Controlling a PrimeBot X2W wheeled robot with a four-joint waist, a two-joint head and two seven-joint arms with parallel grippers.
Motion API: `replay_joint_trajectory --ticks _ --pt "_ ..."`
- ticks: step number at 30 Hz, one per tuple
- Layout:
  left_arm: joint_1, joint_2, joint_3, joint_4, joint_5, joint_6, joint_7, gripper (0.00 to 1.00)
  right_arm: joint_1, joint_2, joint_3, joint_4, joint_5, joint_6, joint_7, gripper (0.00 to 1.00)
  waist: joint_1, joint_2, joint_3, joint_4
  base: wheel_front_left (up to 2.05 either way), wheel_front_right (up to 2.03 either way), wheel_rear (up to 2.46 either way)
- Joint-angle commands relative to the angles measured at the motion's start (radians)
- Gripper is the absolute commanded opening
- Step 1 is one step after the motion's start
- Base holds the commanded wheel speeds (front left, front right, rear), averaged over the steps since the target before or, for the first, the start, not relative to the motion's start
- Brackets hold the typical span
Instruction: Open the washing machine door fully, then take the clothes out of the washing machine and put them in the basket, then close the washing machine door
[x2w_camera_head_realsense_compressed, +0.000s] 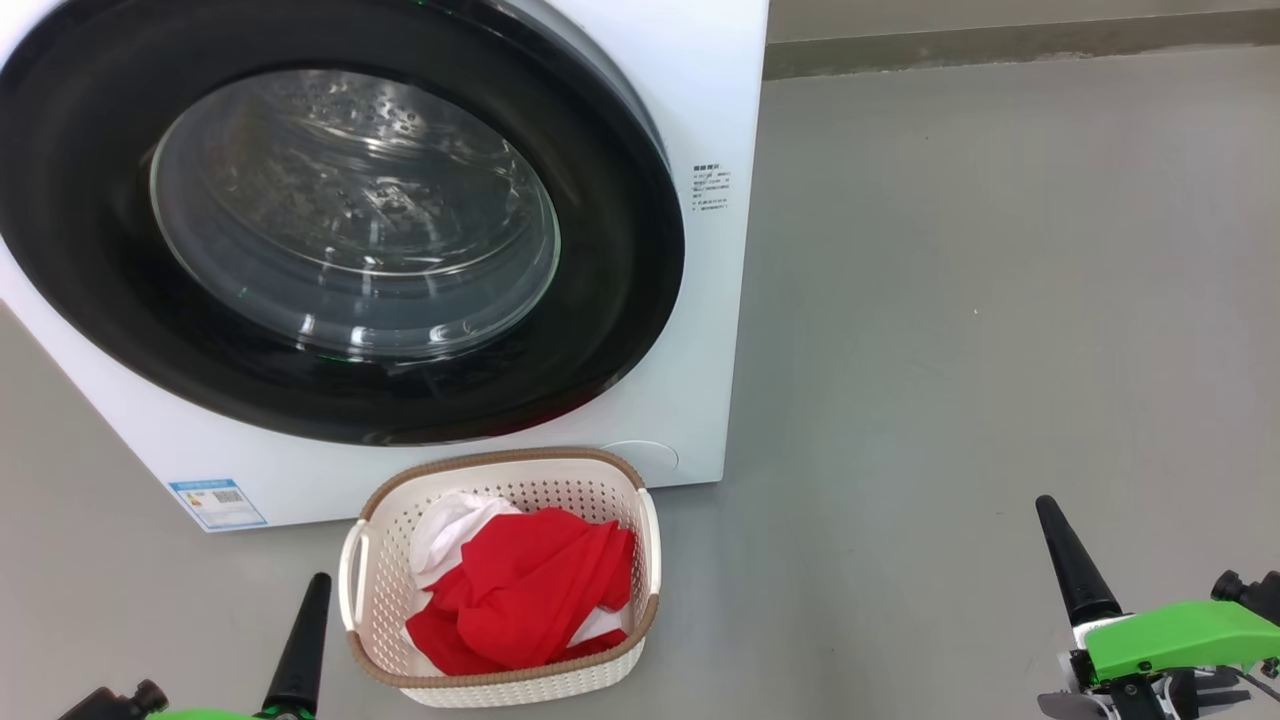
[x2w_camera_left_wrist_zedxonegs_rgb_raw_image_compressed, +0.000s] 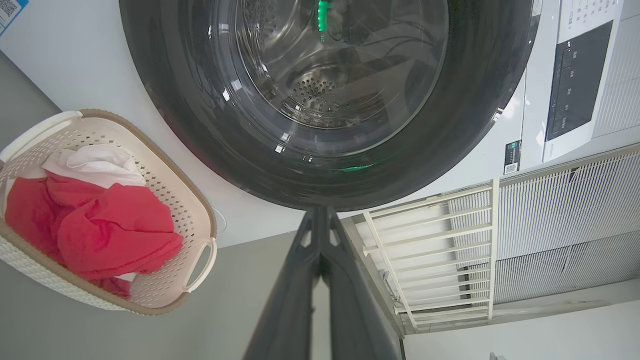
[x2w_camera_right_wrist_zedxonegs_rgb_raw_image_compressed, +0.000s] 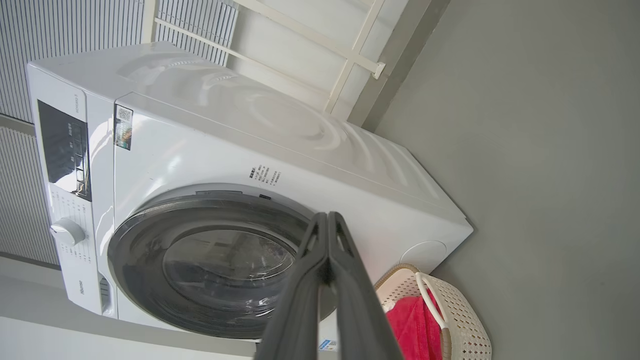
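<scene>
The washing machine (x2w_camera_head_realsense_compressed: 690, 330) stands white before me, and its round black-rimmed door (x2w_camera_head_realsense_compressed: 340, 230) lies flat against its front, closed. On the floor just in front sits the cream basket (x2w_camera_head_realsense_compressed: 500, 575) with the red and white clothes (x2w_camera_head_realsense_compressed: 530, 590) piled inside. Low at the left of the head view, beside the basket, my left gripper (x2w_camera_head_realsense_compressed: 318, 582) is shut and holds nothing. My right gripper (x2w_camera_head_realsense_compressed: 1045, 505) is shut and empty too, far off to the basket's right. In the left wrist view the door (x2w_camera_left_wrist_zedxonegs_rgb_raw_image_compressed: 330, 100), basket (x2w_camera_left_wrist_zedxonegs_rgb_raw_image_compressed: 200, 210) and clothes (x2w_camera_left_wrist_zedxonegs_rgb_raw_image_compressed: 100, 225) appear; the right wrist view has the machine (x2w_camera_right_wrist_zedxonegs_rgb_raw_image_compressed: 300, 150) and basket (x2w_camera_right_wrist_zedxonegs_rgb_raw_image_compressed: 460, 320).
Grey floor (x2w_camera_head_realsense_compressed: 1000, 300) stretches to the right of the machine up to a wall base (x2w_camera_head_realsense_compressed: 1000, 45). A white railing frame (x2w_camera_left_wrist_zedxonegs_rgb_raw_image_compressed: 440, 250) and ribbed wall panels (x2w_camera_left_wrist_zedxonegs_rgb_raw_image_compressed: 570, 220) stand beside and behind the machine. Its control panel (x2w_camera_right_wrist_zedxonegs_rgb_raw_image_compressed: 65, 145) and knob (x2w_camera_right_wrist_zedxonegs_rgb_raw_image_compressed: 67, 231) are on the front.
</scene>
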Motion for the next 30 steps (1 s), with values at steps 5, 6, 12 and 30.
replay_joint_trajectory --ticks 5,6,12,30 --pt "-0.051 0.008 0.033 -0.017 -0.074 -0.006 0.021 0.00 -0.057 -0.012 0.001 -0.034 0.070 -0.001 0.020 0.00 -0.0001 0.0000 0.002 0.001 0.00 0.00 0.00" --pt "-0.052 0.008 0.034 -0.016 -0.086 -0.006 0.024 0.00 -0.057 -0.012 0.000 -0.034 0.081 -0.001 0.023 0.00 -0.0001 0.0000 0.002 0.002 0.00 0.00 0.00" --pt "-0.060 0.008 0.039 -0.013 -0.154 -0.006 0.041 0.00 -0.062 -0.012 -0.006 -0.037 0.147 -0.001 0.041 0.00 -0.0001 0.0000 0.004 0.003 0.00 0.00 0.00" --pt "-0.079 0.009 0.050 -0.005 -0.323 -0.007 0.084 0.00 -0.075 -0.012 -0.022 -0.042 0.310 -0.001 0.085 0.00 -0.0001 0.0000 0.008 0.007 0.00 0.00 0.00"
